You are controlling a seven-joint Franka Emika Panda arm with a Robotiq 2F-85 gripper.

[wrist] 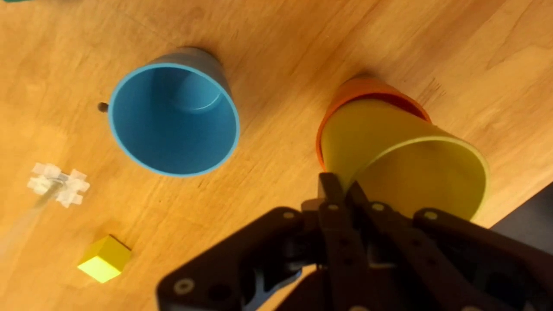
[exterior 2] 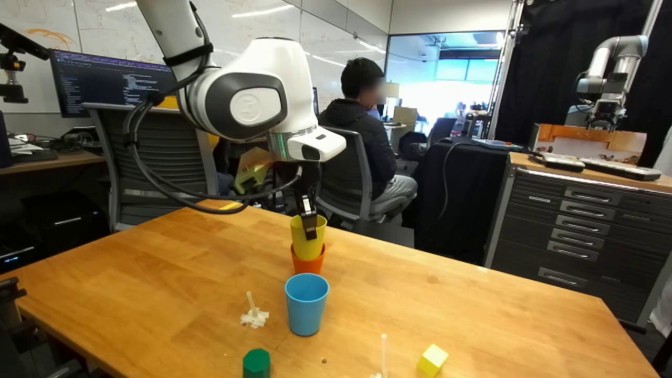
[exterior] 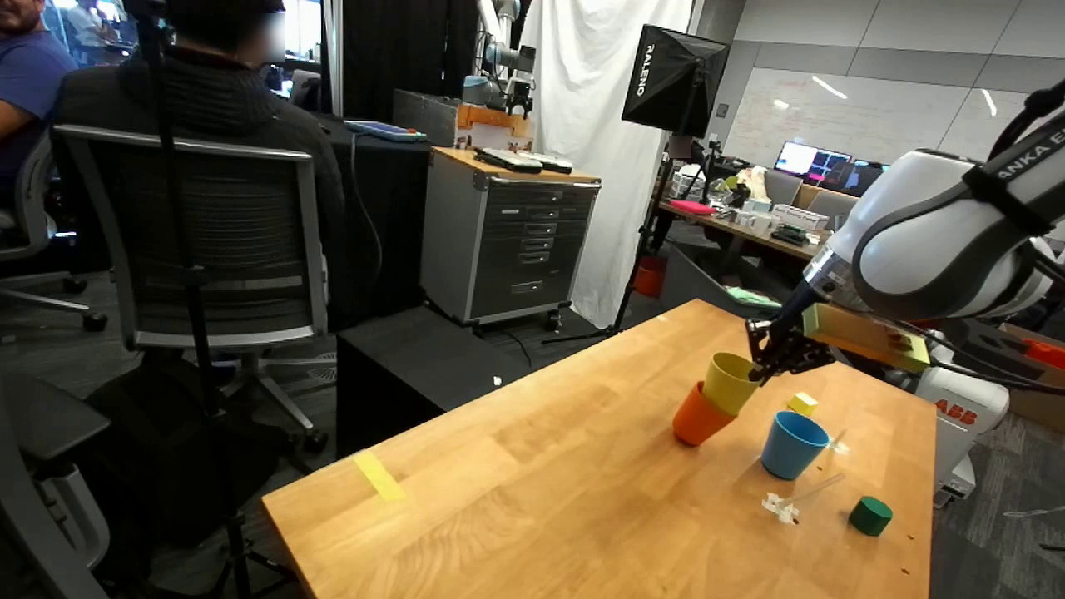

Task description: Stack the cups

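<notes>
Yellow cup [exterior: 730, 386], btm hidden w/in orange cup [exterior: 699, 416], rim pinched by claw [wrist: 344, 185]

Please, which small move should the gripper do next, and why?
Probably lower the gripper slightly before opening it. It is closed on the wall of the yellow cup, whose lower part is inside the orange cup, but much of it stands above the rim, so it may not be fully seated.

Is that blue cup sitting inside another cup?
No: in the wrist view, the blue cup stands by itself on the table, apart from the yellow cup partly inside the orange cup.
</notes>
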